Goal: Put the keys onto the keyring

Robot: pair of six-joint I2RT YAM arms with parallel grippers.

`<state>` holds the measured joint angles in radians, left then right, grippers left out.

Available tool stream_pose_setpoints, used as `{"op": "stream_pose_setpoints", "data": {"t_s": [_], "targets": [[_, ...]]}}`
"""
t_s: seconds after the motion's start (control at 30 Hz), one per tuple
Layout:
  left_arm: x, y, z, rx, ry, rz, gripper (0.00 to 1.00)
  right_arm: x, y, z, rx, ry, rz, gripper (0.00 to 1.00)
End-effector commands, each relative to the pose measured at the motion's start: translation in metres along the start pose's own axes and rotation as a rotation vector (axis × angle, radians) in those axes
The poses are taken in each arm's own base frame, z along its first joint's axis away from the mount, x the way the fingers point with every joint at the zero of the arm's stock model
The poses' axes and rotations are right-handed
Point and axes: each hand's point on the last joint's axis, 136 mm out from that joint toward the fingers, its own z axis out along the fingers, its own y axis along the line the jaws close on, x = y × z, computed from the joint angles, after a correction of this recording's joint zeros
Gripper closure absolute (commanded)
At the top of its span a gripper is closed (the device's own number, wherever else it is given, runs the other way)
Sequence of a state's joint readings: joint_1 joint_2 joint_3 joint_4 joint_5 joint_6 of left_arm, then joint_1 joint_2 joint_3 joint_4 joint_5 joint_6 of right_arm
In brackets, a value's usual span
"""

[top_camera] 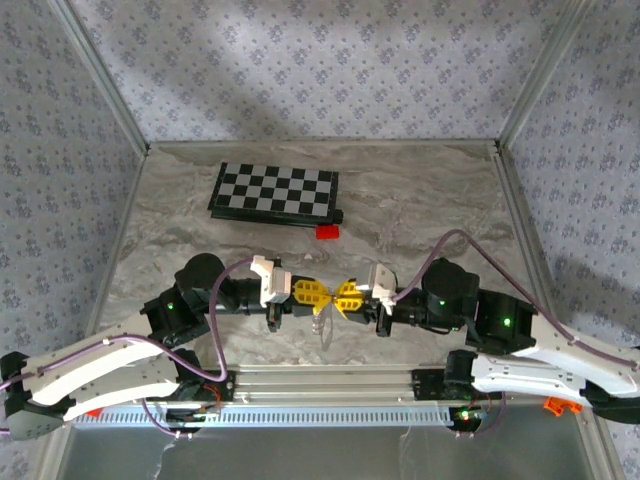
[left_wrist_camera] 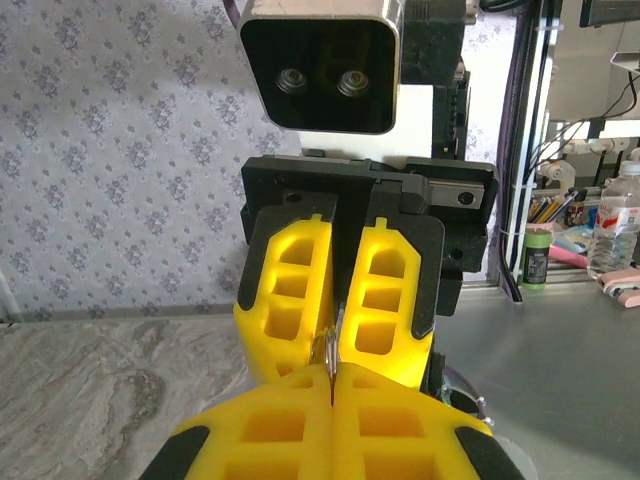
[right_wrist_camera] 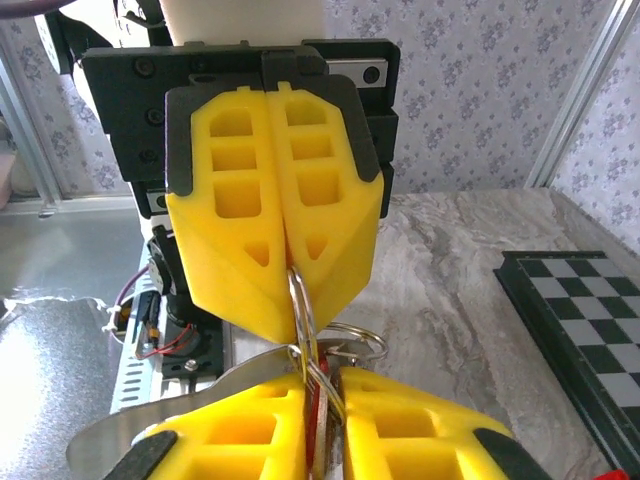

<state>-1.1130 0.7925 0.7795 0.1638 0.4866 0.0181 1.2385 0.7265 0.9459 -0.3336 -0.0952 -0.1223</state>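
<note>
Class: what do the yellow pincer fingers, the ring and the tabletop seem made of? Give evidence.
Yellow fingers: matte moulded plastic or foam, judging by cut-out pockets. Ring: shiny silvery metal, it glints. Tabletop: grey-veined marble look, possibly printed laminate.

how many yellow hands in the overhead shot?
2. The left hand and right hand meet tip to tip mid-table, in front of the red block, the left pinching the key ring, the right closing on it.
</note>
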Motion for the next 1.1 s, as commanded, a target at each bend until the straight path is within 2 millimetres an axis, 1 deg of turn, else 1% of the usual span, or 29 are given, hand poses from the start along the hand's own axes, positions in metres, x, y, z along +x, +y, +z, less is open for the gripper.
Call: {"op": "stream_pose_setpoints", "data": {"t_s": [0.0,0.2,0.47,0.6,0.67,0.77,0.87,0.97,1.07], "targets": [[-0.026,-0.01,-0.005,0.037,-0.09,0.034,1.0,0.0,-0.001,0.0,-0.001,0.005,0.004,0.89],[-0.028,-0.01,-0.005,0.041,-0.098,0.038,1.0,0.004,0.0,0.0,-0.005,0.029,0.009,0.94],[-0.03,-0.013,-0.006,0.059,-0.107,0.037,1.0,0.009,0.003,0.006,-0.024,0.069,0.014,0.95],[-0.03,-0.014,-0.006,0.062,-0.105,0.035,1.0,0.007,0.003,0.006,-0.025,0.064,0.014,0.94],[-0.03,-0.014,-0.006,0.063,-0.104,0.034,1.0,0.005,0.003,0.004,-0.023,0.056,0.014,0.91],[-0.029,-0.014,-0.006,0.064,-0.102,0.036,1.0,0.002,0.002,0.0,-0.018,0.037,0.012,0.78],[-0.031,-0.014,-0.007,0.063,-0.106,0.038,1.0,0.0,0.002,-0.004,-0.011,0.011,0.011,0.7],[-0.032,-0.015,-0.008,0.063,-0.109,0.04,1.0,-0.001,0.0,-0.007,0.004,-0.01,0.008,0.69],[-0.033,-0.015,-0.009,0.063,-0.111,0.042,1.0,0.0,0.0,-0.007,0.006,-0.02,0.008,0.71]]}}
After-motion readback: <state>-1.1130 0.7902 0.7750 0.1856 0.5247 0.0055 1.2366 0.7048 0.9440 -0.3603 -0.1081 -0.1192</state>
